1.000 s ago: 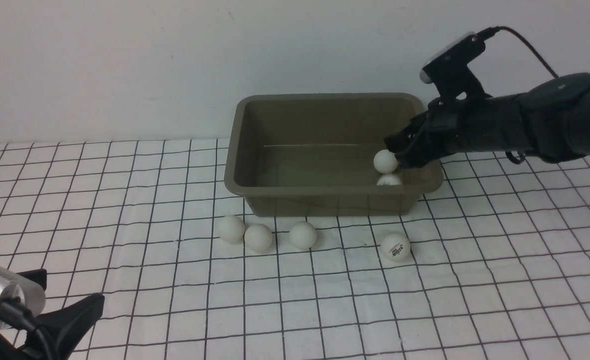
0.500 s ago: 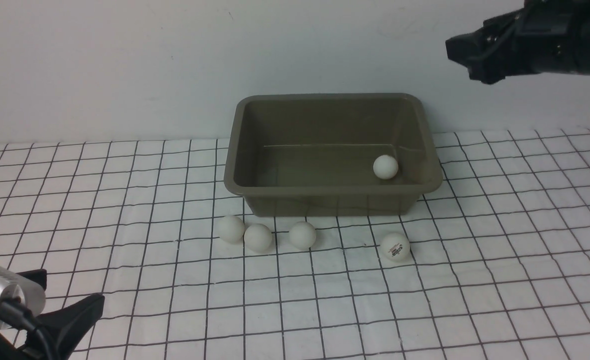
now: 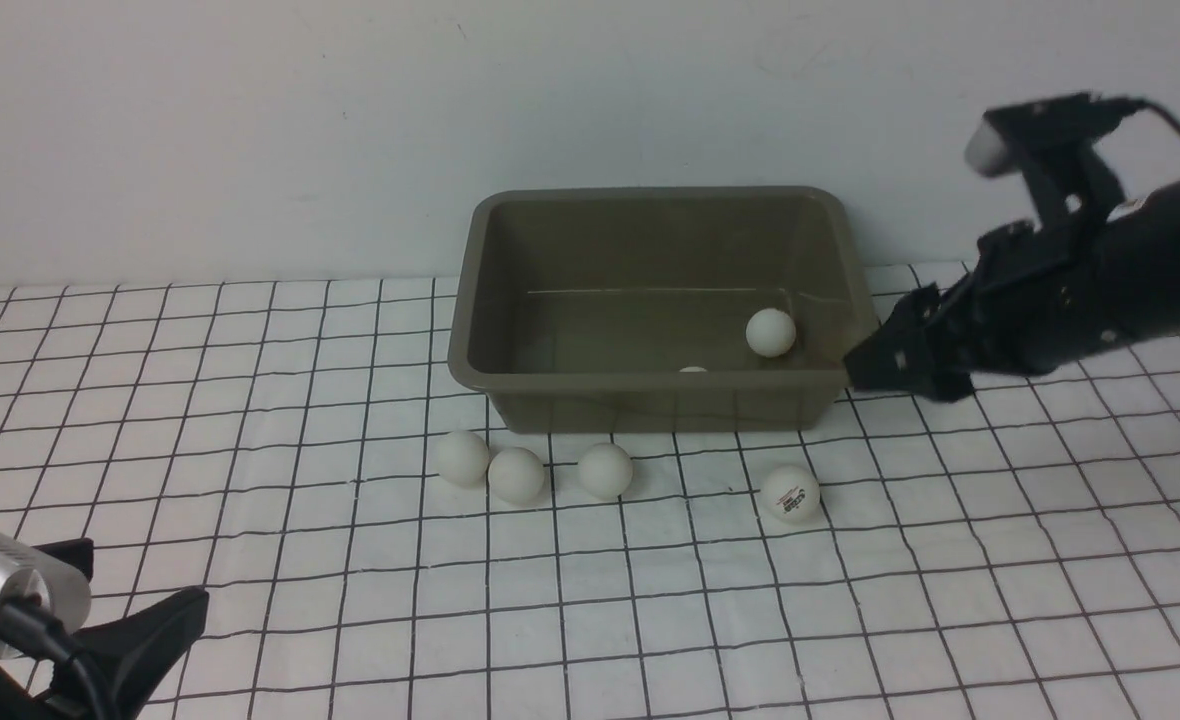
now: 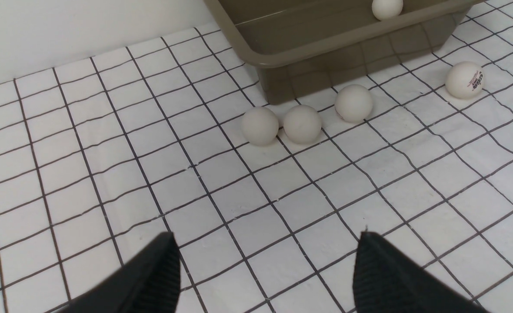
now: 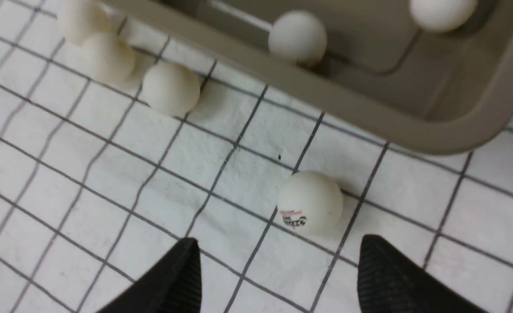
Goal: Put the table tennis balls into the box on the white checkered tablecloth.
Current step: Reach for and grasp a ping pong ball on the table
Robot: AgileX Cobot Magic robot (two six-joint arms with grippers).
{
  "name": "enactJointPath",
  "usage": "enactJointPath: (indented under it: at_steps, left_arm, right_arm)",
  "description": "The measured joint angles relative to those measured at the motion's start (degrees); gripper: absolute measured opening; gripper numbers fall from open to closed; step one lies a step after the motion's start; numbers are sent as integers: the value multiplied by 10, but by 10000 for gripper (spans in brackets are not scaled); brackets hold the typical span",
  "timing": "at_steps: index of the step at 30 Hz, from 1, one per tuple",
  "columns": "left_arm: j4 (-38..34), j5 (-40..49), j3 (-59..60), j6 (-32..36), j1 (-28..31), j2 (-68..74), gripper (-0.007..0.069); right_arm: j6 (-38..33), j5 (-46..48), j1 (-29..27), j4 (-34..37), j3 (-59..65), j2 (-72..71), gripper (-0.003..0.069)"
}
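**Both jaws wide, nothing held**

Jaws of the right gripper [image 3: 875, 366] stand well apart with nothing between them. It hangs above the white checkered tablecloth [image 3: 350, 600], just beside the right front corner of the box [image 3: 650, 381]. Its wrist view looks down on the printed ball [image 5: 309, 202], which lies on the cloth ahead of the two fingertips, touching neither.

The left gripper [image 4: 267, 243] hangs well above the table at the robot's near left. Its jaws are also spread wide and empty, over bare cloth and well apart from everything else.

Of the six table tennis balls [image 3: 606, 470], two are inside the olive-grey box. One is a plain ball [image 3: 771, 332] near the right wall. The other is a half-hidden ball [image 3: 692, 370], only its top showing over the front rim in the front view (the right wrist view shows it whole, on the floor of the box).

Four lie outside on the cloth, in front of the box. A left pair [image 3: 490, 466] lies side by side, so close that I cannot tell whether they touch. A third is a little to their right, near the front wall. The printed ball, with its dark and red logo, is off toward the right front corner.
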Motion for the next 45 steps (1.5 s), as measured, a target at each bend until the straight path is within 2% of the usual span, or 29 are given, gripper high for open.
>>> enactJointPath:
  at_steps: [7, 16, 21, 32, 45]
  left_arm:
    - [0, 0, 0, 0, 0, 0, 482]
    - [0, 0, 0, 0, 0, 0, 482]
    - [0, 0, 0, 0, 0, 0, 482]
    - [0, 0, 0, 0, 0, 0, 482]
    - [0, 0, 0, 0, 0, 0, 482]
  right_arm:
    - [1, -111, 49, 17, 16, 80, 440]
    - [1, -157, 54, 25, 16, 160, 440]
    - [-3, -164, 54, 38, 16, 169, 440]
    - [-98, -167, 54, 138, 15, 170, 440]
    - [-104, -180, 54, 143, 15, 170, 440]
